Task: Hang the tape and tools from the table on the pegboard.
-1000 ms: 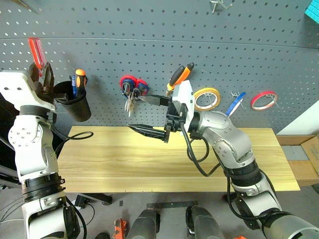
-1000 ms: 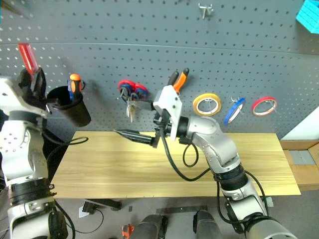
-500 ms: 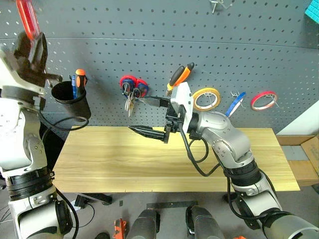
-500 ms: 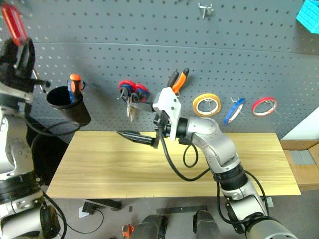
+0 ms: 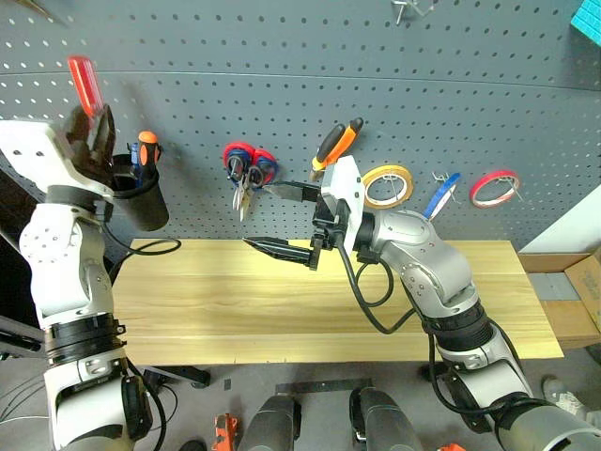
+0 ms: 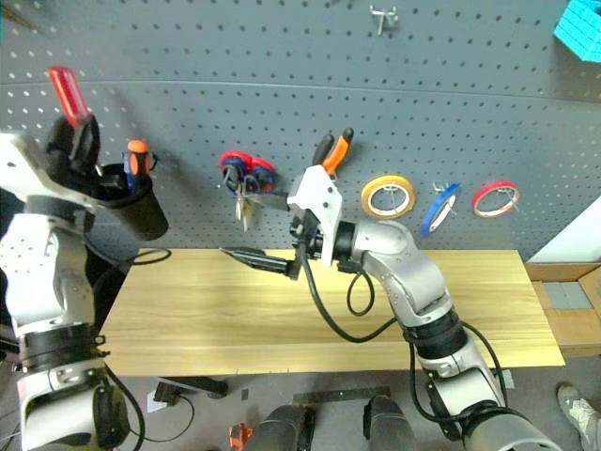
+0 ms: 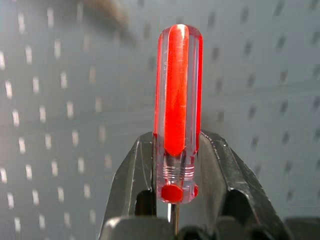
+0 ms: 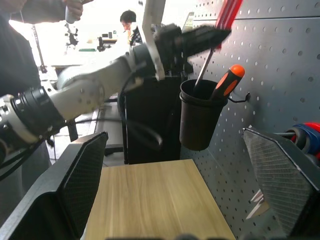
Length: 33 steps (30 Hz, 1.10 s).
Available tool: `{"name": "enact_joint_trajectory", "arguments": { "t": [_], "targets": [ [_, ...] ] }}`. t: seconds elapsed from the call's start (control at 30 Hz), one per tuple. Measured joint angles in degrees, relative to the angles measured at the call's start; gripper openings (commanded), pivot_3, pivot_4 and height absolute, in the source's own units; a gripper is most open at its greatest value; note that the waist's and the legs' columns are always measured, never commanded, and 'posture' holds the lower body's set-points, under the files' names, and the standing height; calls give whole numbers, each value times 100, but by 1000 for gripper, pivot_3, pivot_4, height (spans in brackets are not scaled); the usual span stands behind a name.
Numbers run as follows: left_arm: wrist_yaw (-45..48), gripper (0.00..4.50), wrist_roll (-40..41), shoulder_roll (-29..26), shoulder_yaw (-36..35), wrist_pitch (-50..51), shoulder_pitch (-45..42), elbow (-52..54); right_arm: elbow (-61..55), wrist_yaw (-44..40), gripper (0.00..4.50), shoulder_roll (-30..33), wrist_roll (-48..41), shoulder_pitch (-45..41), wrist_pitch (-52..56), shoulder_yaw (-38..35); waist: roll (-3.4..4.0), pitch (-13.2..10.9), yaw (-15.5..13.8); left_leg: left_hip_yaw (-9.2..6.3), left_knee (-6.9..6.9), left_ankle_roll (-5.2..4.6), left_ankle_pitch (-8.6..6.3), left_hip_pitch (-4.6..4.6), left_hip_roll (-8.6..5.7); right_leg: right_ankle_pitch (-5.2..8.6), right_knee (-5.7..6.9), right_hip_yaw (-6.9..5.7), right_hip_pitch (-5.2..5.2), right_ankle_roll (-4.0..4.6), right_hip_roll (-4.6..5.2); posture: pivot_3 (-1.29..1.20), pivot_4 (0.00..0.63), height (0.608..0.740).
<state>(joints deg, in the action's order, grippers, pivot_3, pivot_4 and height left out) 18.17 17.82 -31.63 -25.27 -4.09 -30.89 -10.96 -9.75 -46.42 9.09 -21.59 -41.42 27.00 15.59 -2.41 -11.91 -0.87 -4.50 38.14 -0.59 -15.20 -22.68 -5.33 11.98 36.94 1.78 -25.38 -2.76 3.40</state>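
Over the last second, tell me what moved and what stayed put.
The left gripper, shut on the red-handled screwdriver, rose half a second ago, then came back down. It now holds the screwdriver with its shaft dipping into the black cup on the pegboard, beside the orange-topped screwdriver. Nothing was let go. The right gripper stayed open and still over the table; the pliers, scissors and tape rings hang as before.

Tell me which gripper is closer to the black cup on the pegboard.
Left. The left gripper, shut on the red screwdriver, hangs right above the black cup. The right gripper stands open over the table, off to the cup's right.
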Motion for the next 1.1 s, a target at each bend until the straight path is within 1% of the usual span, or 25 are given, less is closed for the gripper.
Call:
{"name": "enact_joint_trajectory", "arguments": {
  "t": [0.1, 0.17, 0.23, 0.27, 0.3, 0.33, 0.4, 0.53, 0.57, 0.6, 0.67, 0.7, 0.77, 0.8, 0.87, 0.93, 1.03, 1.1],
  "targets": [
    [-13, 815, 21, 49, 13, 27, 61, 5, 0, 4, 4500, 14, 0, 0, 0, 0, 0, 0, 15, 0, 0, 0, 0, 0, 0, 0, 1, 0, 0, 0, 0, 55, 167, 740],
    [-57, 815, 186, 38, 8, 636, 157, 143, -1, 4, 4500, 28, 0, 1, 0, -1, 0, 0, 50, 0, 0, 0, 0, 2, 0, 0, 4, 3, 1, 0, 0, 58, 165, 740],
    [-92, 1527, 349, 32, 6, 1129, 247, 180, -1, 6, 4500, 42, -1, 1, 0, -2, 0, 0, 73, 0, 0, -1, 0, 1, 0, 0, 4, 1, 1, 0, 0, 61, 164, 740],
    [-113, 1751, 400, 32, -17, 1229, 284, 209, -1, 12, 4500, 44, -1, 1, 0, -2, -1, 1, 83, -1, 1, -1, 0, 1, 0, 0, 4, 1, 0, 0, 0, 63, 162, 740],
    [-117, 2024, 437, 12, -50, 1274, 287, 239, -1, 16, 4500, 43, -1, 0, 0, -3, -1, 1, 84, -1, 1, 0, 0, 1, 0, 0, 4, 1, 0, 0, 0, 64, 162, 740],
    [-123, 2464, 469, -39, -82, 1325, 287, 269, -1, 18, 4500, 39, -1, 0, 0, -2, -1, 1, 85, -1, 1, 0, 0, 1, 0, 0, 3, 1, 1, 0, 0, 66, 162, 740],
    [-123, 3010, 485, -101, -149, 1388, 289, 308, -1, 17, 4500, 36, -2, 0, 0, -2, -1, 1, 89, 0, 1, 0, 0, 1, 0, 0, 3, 2, 1, 0, 0, 67, 160, 740],
    [-110, 4342, 527, -174, -240, 1414, 468, 524, -1, -31, 4500, 44, -2, -1, 0, 0, -1, 1, 91, 0, 0, 0, 0, 1, 0, 0, 3, 2, 0, 0, 0, 65, 160, 740],
    [-94, 4454, 601, -172, -294, 1408, 609, 711, -1, -89, 4500, 68, -3, 0, 0, 1, -1, 1, 94, 0, 0, 0, 0, 1, 0, 0, 2, 3, 0, 0, 0, 66, 160, 740],
    [-48, 4454, 661, -175, -328, 1411, 680, 820, -1, -109, 4500, 98, -4, 0, 0, 1, -1, 1, 94, 0, 0, 0, 0, 0, 0, 0, 2, 3, -1, 0, 0, 68, 161, 740],
    [161, 4454, 1045, -200, -482, 1556, 963, 1345, -13, -200, 4500, 173, -43, 14, 9, -9, -2, 1, 99, 0, 0, 0, -1, -1, 2, 0, 2, 5, -1, 0, 1, 71, 162, 740],
    [295, 4454, 1448, -240, -617, 1812, 1155, 1773, -19, -254, 4500, 248, -84, 34, 36, -21, -2, 1, 99, 0, 0, 0, -1, -1, 3, 0, 0, 4, -1, 0, 1, 72, 163, 740],
    [395, 4454, 1870, -297, -781, 2111, 1409, 2217, -49, -317, 4500, 333, -177, 87, 95, -37, -2, 3, 98, 0, -2, 0, -1, 1, 3, 0, -1, 5, 2, 0, 1, 68, 160, 740],
    [469, 4454, 2120, -321, -864, 2283, 1705, 2549, -147, -325, 4500, 400, -223, 211, 145, -69, 0, 6, 100, 0, -3, -1, -2, 4, 4, 0, 0, 11, 5, 0, 1, 60, 162, 740],
    [738, 4454, 2512, -337, -938, 2637, 2607, 3224, -260, -190, 4500, 619, -208, 574, 283, -126, 3, 27, 102, 6, -8, -1, -3, 11, 4, 2, -3, 30, 9, 3, 1, 56, 168, 740],
    [925, 4454, 2691, -339, -919, 2915, 3268, 3562, -253, 13, 4500, 785, -125, 900, 397, -183, 4, 26, 98, 4, -10, -1, -3, 8, 8, 5, -1, 30, 6, 8, -1, 54, 175, 740],
    [977, 4454, 2774, -313, -934, 3034, 3752, 3843, -408, 339, 4500, 786, -122, 1314, 490, -390, 7, 28, 90, -1, -10, -20, -14, 28, 15, 6, 3, 24, 29, 10, -2, 48, 181, 740],
    [932, 4454, 2390, -128, -761, 2885, 4061, 3810, -458, 793, 4500, 745, 55, 1939, 279, -611, 23, 51, 63, 3, -17, -22, -17, 66, 10, 9, -8, 26, 58, 12, 0, 28, 175, 740]
  ]
}}
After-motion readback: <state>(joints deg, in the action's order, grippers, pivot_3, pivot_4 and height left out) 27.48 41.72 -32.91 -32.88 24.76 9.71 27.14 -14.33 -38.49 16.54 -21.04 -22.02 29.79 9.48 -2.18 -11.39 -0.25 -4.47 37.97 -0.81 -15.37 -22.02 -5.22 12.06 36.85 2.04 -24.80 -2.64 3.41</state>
